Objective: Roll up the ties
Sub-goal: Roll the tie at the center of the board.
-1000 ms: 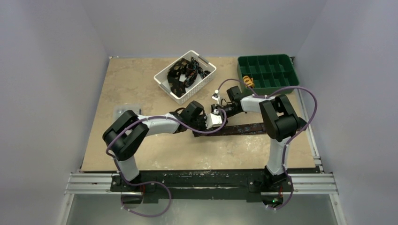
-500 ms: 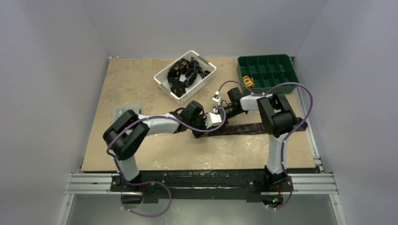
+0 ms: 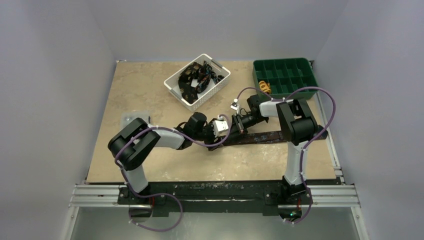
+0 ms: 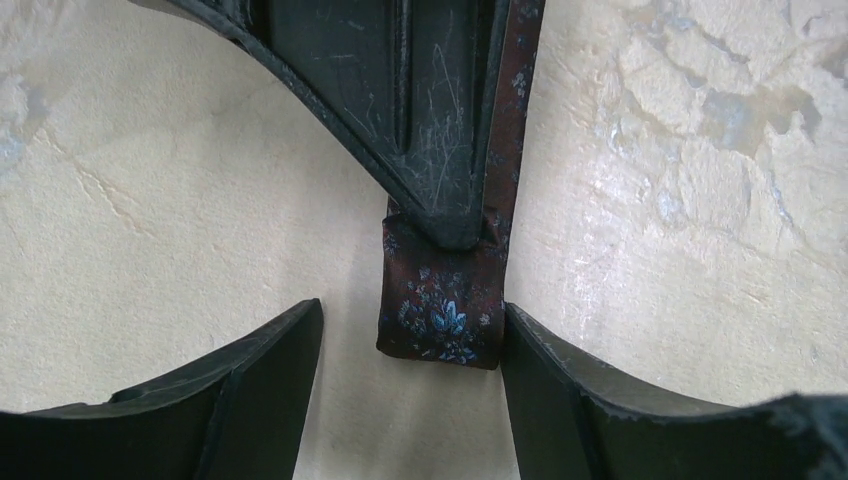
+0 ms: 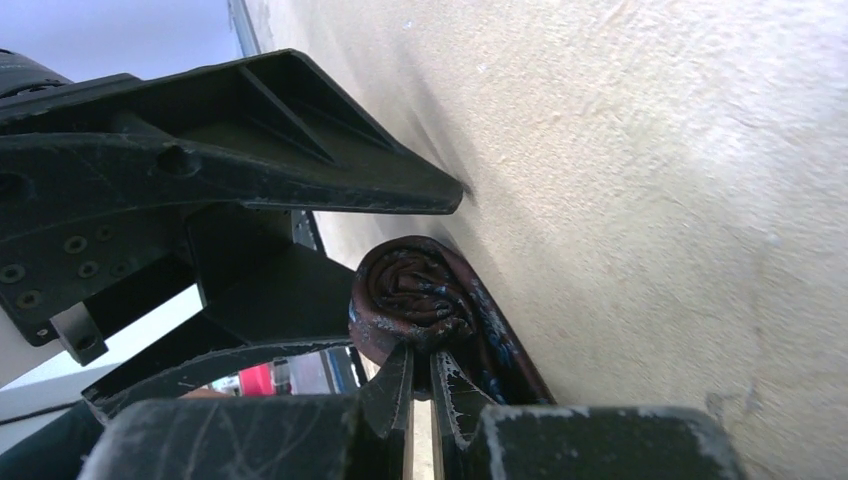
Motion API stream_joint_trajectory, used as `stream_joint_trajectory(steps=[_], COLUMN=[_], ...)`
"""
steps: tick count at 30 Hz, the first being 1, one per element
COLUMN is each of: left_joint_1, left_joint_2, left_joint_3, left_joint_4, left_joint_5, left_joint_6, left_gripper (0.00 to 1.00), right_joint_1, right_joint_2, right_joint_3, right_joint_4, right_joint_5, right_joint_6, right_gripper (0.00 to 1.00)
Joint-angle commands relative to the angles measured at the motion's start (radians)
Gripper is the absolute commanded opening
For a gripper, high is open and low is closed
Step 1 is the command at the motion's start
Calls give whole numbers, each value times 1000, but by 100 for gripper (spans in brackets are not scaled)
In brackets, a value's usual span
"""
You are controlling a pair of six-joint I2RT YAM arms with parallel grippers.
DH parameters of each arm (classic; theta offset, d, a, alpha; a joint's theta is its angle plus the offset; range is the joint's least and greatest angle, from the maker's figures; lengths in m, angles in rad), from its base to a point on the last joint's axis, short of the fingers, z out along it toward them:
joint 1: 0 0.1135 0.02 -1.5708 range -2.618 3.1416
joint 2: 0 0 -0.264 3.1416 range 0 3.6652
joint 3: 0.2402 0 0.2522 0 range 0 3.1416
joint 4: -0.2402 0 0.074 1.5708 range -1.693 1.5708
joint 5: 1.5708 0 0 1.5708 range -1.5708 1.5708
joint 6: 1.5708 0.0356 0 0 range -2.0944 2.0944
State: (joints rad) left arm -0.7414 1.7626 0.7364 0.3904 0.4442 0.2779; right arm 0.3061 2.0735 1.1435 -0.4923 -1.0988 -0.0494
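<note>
One of the ties [image 3: 262, 136] lies flat across the table's right half, dark brown with small blue marks. Its left end is wound into a small roll [image 5: 412, 295], which also shows as a short patterned stub [image 4: 440, 315] in the left wrist view. My right gripper [image 5: 420, 355] is shut on the roll's edge, and its fingers [image 4: 425, 130] reach down over the tie. My left gripper [image 4: 410, 310] is open, one finger on each side of the roll, the right finger [image 4: 560, 380] close against it. From above, both grippers meet near the table's middle, left [image 3: 226, 133] and right [image 3: 233, 129].
A white basket [image 3: 222, 81] holding more dark ties [image 3: 197, 77] stands at the back centre. A green compartment tray [image 3: 285, 75] sits at the back right with an orange item [image 3: 264, 88] in one cell. The tan table [image 3: 145, 90] ends at a metal rail in front.
The left gripper has opened, with the roll still between its fingers. The right gripper has shut on the roll and shifted slightly right.
</note>
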Motion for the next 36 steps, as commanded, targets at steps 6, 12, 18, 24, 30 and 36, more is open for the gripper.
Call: stream_joint_trajectory(steps=[6,12,18,24,30,36], left_joint_1=[-53,-55,-54,-54,-53,-53], left_joint_2=[87,129,79,14,30,46], left_joint_3=[-19,-2,-51,-23,46,76], left_joint_4=[282,240,125,-124,-230,-263], left_joint_5=[15,8,-42,-97,-75,-58], left_joint_6=[-19,27,58,130,135,138], left_gripper=[62,39,41,23,23,24], right_joint_1=[-4,-5,-4,-4,6,78], right_joint_2=[42,48,36,-20,-102,-131], right_joint_3=[-15,-7,2,68,70,-3], right_joint_4=[-2,-15,-4,-94,-103,95], right_joint_5=[227,240,217,137,48,38], right_joint_6=[-46,-56,-60,-127,-82,121], right_gripper=[0,0,0,31,41,50])
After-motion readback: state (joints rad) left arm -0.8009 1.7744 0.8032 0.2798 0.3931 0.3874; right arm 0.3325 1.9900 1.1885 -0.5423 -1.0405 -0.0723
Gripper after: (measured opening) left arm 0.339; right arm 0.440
